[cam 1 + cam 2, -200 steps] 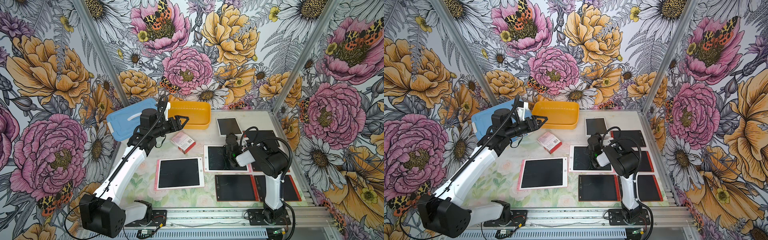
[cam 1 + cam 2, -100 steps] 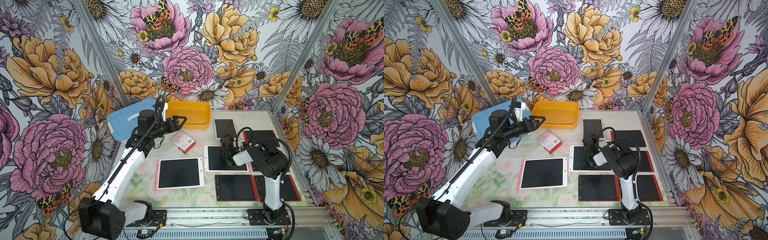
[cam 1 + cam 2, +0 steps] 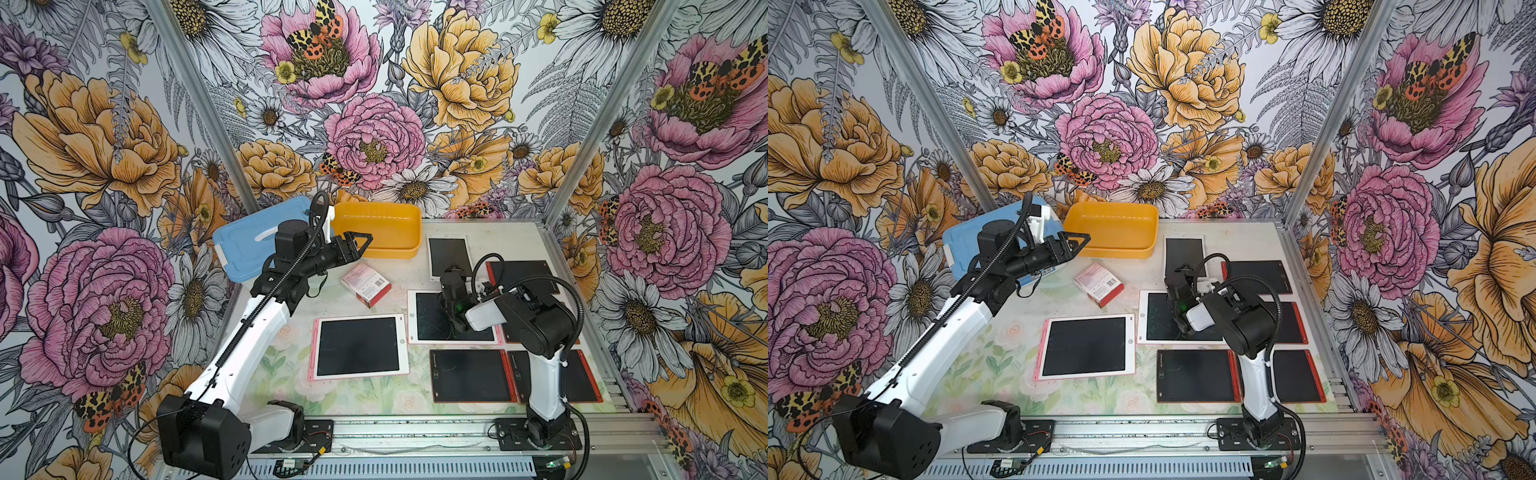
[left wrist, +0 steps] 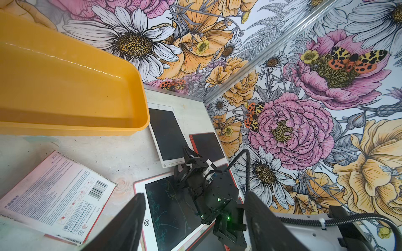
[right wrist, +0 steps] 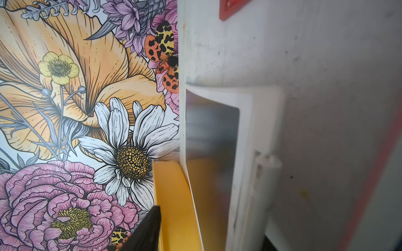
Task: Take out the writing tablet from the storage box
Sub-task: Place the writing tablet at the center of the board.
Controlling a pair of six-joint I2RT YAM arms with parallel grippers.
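Left hand (image 3: pixel 365 244), fingers apart, points at the yellow storage box (image 3: pixel 386 226) just ahead. Right hand (image 3: pixel 452 272), fingers apart, sits at the near edge of the white writing tablet (image 3: pixel 449 254), which lies flat on the surface (image 3: pixel 405 272) beside the box. The carton (image 4: pixel 54 191) shows a barcode; its print is unreadable.

Low along the table toward the flowered wall

A white-framed tablet (image 5: pixel 250 121) lies flat on the scuffed pale table (image 5: pixel 326 65), its far end close to the table's back edge, where the wall (image 5: pixel 87 87) rises. Its dark screen carries a yellow sheen. The yellow box (image 5: pixel 174 191) stands just beside the tablet at that back edge; whether they touch cannot be told. A red corner (image 5: pixel 230 8) of another flat thing lies apart from the tablet. One black finger (image 5: pixel 150 228) juts in before the box, with nothing seen against it.
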